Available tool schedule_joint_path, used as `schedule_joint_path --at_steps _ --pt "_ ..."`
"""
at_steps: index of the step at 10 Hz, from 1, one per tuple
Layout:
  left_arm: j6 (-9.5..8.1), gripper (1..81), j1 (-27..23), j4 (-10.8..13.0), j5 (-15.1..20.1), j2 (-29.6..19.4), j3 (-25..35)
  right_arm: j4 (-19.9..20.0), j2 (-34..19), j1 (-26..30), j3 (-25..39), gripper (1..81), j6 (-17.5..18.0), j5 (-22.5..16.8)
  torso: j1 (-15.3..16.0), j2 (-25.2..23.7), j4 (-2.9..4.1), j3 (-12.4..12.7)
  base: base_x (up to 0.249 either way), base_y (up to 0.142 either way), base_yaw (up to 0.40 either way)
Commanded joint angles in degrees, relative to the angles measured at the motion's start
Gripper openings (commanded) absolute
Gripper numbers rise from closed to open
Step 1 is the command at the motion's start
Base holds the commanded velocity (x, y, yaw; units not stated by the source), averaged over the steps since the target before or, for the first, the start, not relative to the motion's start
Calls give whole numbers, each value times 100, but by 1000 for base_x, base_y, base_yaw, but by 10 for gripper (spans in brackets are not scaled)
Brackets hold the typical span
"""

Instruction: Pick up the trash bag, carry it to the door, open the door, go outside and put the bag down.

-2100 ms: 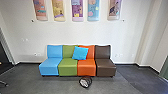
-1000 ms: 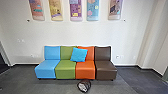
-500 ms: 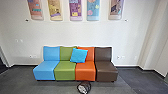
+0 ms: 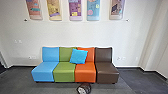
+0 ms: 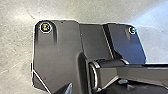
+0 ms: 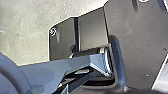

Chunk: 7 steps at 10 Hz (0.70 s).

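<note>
Gripper, left or right: state, you cannot tell. Bag (image 4: 84,88), apparently: on floor (image 4: 20,86) near sofa (image 4: 64,75); your pick-up, carry, door, set-down outstanding.

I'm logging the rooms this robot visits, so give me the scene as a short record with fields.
seats, left to right in head view: blue seat, green seat, orange seat, brown seat
cushion: blue, leaning across green and orange backs
possible trash bag: dark, pale at one end, before the orange seat; identity uncertain
panels: colourful, on wall

Grey floor (image 4: 55,88) under a sofa (image 4: 85,76) and dark rounded object (image 4: 85,88)
</note>
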Motion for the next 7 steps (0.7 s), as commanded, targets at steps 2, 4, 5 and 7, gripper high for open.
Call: schedule_joint_path --at_steps 2,4,5,7 --pt "-27 811 -270 -29 289 -3 18 -117 21 198 59 811 -71 -276 1 0 0 0 121 -31 0" --pt "-27 811 -279 -20 289 5 18 -108 21 207 59 811 -71 -276 1 0 0 0 133 -78 0" --pt "-27 811 -278 -20 289 -3 18 -108 21 207 59 811 -71 -276 1 0 0 0 132 -78 0" --pt "-27 811 -287 -29 289 5 18 -108 13 207 59 811 -71 -276 1 0 0 -2 132 -78 0"
